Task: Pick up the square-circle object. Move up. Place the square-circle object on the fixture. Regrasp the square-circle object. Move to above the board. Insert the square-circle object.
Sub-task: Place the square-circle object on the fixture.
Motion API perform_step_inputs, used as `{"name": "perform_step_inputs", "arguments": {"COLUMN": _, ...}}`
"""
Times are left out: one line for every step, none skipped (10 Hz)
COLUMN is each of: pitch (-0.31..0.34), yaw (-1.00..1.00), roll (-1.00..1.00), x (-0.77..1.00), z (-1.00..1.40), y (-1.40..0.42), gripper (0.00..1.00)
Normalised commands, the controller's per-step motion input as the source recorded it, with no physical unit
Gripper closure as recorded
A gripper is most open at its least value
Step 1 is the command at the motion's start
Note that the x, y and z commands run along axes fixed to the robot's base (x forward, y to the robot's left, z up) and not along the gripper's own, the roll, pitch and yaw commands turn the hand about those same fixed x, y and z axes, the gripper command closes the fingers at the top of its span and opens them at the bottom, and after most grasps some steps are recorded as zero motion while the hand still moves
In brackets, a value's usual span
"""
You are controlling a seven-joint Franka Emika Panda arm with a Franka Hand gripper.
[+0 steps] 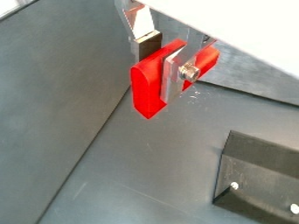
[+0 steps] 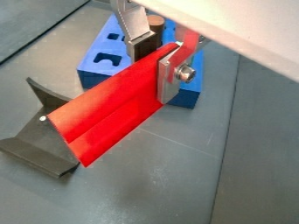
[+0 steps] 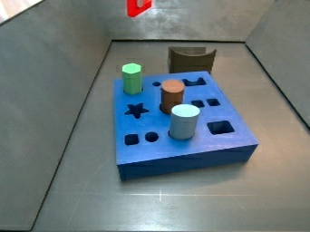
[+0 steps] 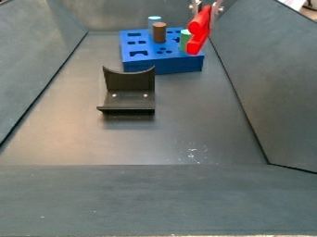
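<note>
Square-circle object (image 2: 111, 118) hung clamped in gripper (image 2: 158, 63), high above fixture (image 2: 41, 140), likely awaiting placement.

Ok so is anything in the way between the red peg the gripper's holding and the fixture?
Nothing visible. The gripper holds the square-circle object in the air beside the board; the floor between it and the fixture shows bare.

The gripper (image 1: 163, 58) — flat silver finger plates, dark pads, one round screw — white housing above
</note>
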Motion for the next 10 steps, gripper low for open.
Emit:
{"name": "perform_step_inputs", "arguments": {"pitch": 0.074, "yaw": 1.0, "roll": -0.12, "x": 1.0, "z": -0.2, "y": -0.06, "gripper": 1.0}}
{"name": "perform_step_inputs", "arguments": {"pitch": 0.081, "yaw": 1.0, "roll": -0.14, "x": 1.0, "z": -0.18, "y": -0.05, "gripper": 1.0}}
{"name": "perform_step_inputs", "arguments": {"pitch": 0.094, "yaw": 1.0, "roll": -0.16, "x": 1.0, "z": -0.17, "y": -0.05, "gripper": 1.0}}
{"name": "perform_step_inputs", "arguments": {"pitch": 0.097, "yaw": 0.85, "roll": -0.14, "x": 1.0, "z": -0.16, "y": -0.05, "gripper": 1.0}}
{"name": "perform_step_inputs", "arguments": {"pitch": 0.098, "yaw": 0.43, "roll": -0.08, "x": 1.0, "z": -0.15, "y": -0.04, "gripper": 1.0}}
{"name": "perform_step_inputs", "arguments": {"pitch": 0.098, "yaw": 0.29, "roll": -0.06, "x": 1.0, "z": -0.14, "y": -0.04, "gripper": 1.0}}
{"name": "perform_step_inputs", "arguments": {"pitch": 0.1, "yaw": 0.15, "roll": -0.04, "x": 1.0, "z": -0.12, "y": -0.04, "gripper": 1.0}}
{"name": "perform_step_inputs", "arguments": {"pitch": 0.104, "yaw": 0.1, "roll": -0.04, "x": 1.0, "z": -0.12, "y": -0.04, "gripper": 1.0}}
{"name": "perform_step_inputs", "arguments": {"pitch": 0.108, "yaw": 0.06, "roll": -0.04, "x": 1.0, "z": -0.1, "y": -0.03, "gripper": 1.0}}
{"name": "perform_step_inputs", "arguments": {"pitch": 0.11, "yaw": 0.05, "roll": -0.04, "x": 1.0, "z": -0.1, "y": -0.03, "gripper": 1.0}}
